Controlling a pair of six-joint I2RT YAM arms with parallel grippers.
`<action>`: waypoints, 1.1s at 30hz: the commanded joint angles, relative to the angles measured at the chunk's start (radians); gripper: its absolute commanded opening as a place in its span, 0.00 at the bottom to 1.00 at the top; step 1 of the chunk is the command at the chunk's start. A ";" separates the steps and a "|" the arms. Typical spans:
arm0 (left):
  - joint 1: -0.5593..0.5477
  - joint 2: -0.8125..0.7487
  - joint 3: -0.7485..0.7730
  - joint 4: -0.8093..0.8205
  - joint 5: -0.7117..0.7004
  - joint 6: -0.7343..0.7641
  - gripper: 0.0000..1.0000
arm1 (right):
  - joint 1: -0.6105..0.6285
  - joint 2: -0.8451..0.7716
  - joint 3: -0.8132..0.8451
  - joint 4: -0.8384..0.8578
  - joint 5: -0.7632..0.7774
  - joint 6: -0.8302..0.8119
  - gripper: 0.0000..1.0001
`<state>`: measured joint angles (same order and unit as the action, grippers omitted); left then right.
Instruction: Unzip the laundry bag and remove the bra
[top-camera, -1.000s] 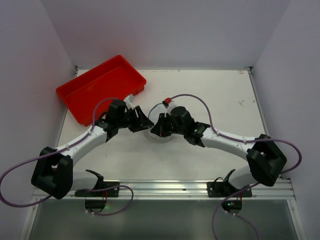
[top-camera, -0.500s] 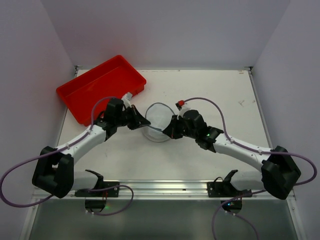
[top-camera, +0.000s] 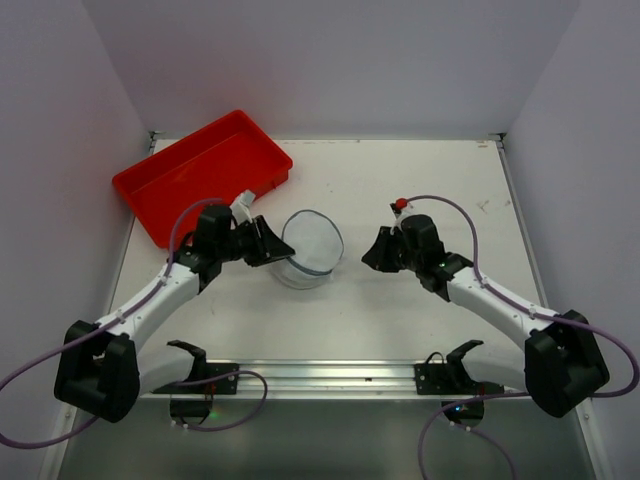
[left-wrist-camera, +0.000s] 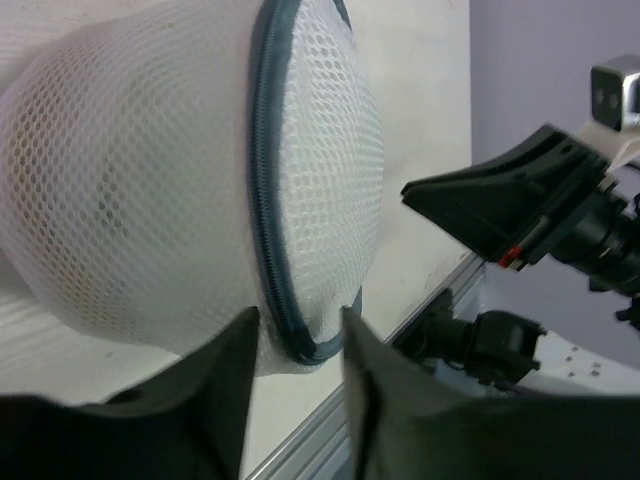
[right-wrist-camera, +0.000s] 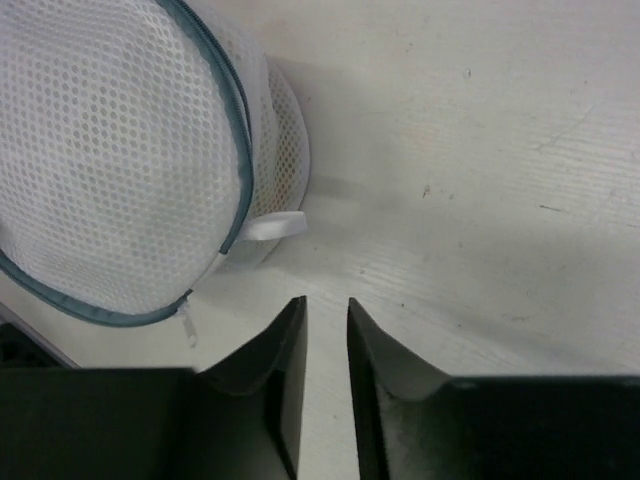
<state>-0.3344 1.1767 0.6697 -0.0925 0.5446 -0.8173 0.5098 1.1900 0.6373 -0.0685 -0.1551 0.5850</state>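
Note:
The laundry bag (top-camera: 312, 245), a white mesh drum with blue-grey zip trim, sits tilted at the table's middle, lid facing up. My left gripper (top-camera: 274, 245) is at its left side. In the left wrist view the fingers (left-wrist-camera: 240, 345) sit either side of the bag's (left-wrist-camera: 150, 180) zip rim, open around it. My right gripper (top-camera: 372, 252) is apart from the bag, to its right. In the right wrist view it (right-wrist-camera: 326, 305) is empty, jaws a narrow gap apart, with the bag (right-wrist-camera: 110, 170) and its white zip pull (right-wrist-camera: 187, 322) ahead. The zip looks closed. The bra is hidden inside.
A red rectangular tray (top-camera: 200, 175) lies at the back left, close behind my left arm. A metal rail (top-camera: 320, 375) runs along the near table edge. White walls enclose the left, back and right sides.
My right gripper has let go and pulled back to the right, away from the bag. My left gripper has drawn slightly left with the bag, which now shows its tilted lid.

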 joint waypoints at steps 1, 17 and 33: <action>0.003 -0.078 -0.047 0.005 -0.008 -0.002 0.52 | 0.009 -0.042 0.065 0.009 -0.044 -0.056 0.28; 0.009 -0.106 0.168 -0.262 -0.306 0.148 0.96 | 0.213 0.009 0.214 -0.036 0.198 -0.048 0.87; -0.084 0.031 0.254 -0.147 -0.230 0.079 0.75 | 0.230 0.045 0.180 0.016 0.212 -0.001 0.88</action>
<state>-0.3981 1.2091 0.8726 -0.2920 0.3099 -0.7219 0.7349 1.2388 0.8185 -0.0956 0.0189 0.5690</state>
